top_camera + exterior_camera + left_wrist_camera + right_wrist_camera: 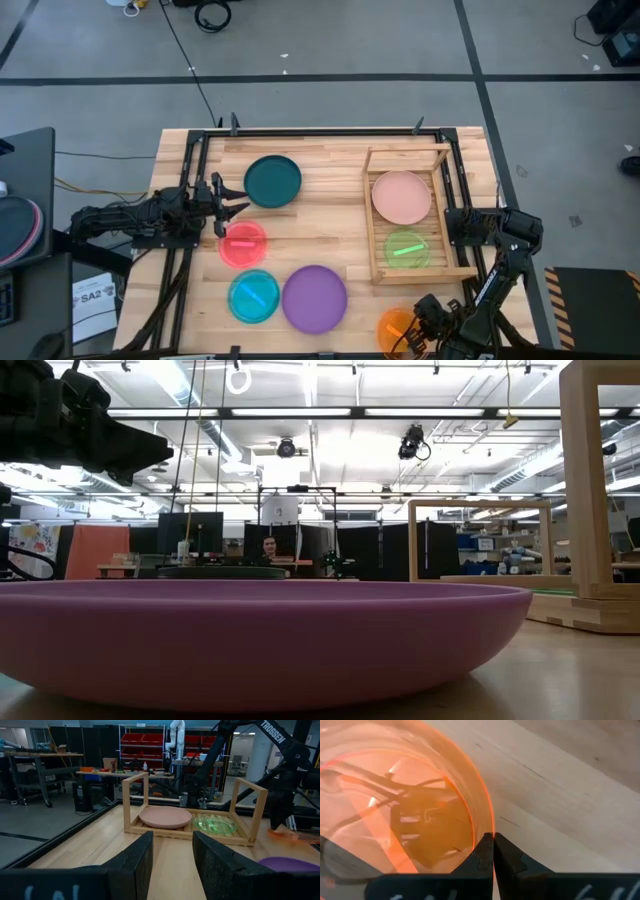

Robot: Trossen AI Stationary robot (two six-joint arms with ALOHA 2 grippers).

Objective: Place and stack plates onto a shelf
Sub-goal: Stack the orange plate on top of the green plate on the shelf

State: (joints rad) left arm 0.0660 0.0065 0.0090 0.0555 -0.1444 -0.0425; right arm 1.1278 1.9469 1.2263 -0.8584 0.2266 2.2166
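- R gripper (493, 851) at near-right corner of worktop (330, 170); fingers pinched closed on rim of orange plate (396, 329); wrist view shows rim clamped between the two dark pads, wood below
- Orange plate sits at front edge of worktop, just beside purple plate (314, 298), below the shelf (452, 272); in L wrist view it shows held under the R arm, off to the side of the shelf
- L gripper (236, 207) on left side of worktop, fingers spread open, holding nothing; between dark teal plate (272, 181) and red-pink plate (243, 244), near both; can't tell if touching either
- L wrist view looks across bare wood straight at the shelf w/ open gap between its fingers (135, 865)
- Shelf on right part of worktop, light wood, raised rails; pale pink plate (401, 197) lies flat in far half; green plate (407, 249) flat in near half; the two side by side, not stacked
- Cyan plate (254, 296) near front, touching or just beside purple plate; red-pink plate just behind it
- Low view mostly filled by purple plate (260, 640), shelf post at right edge
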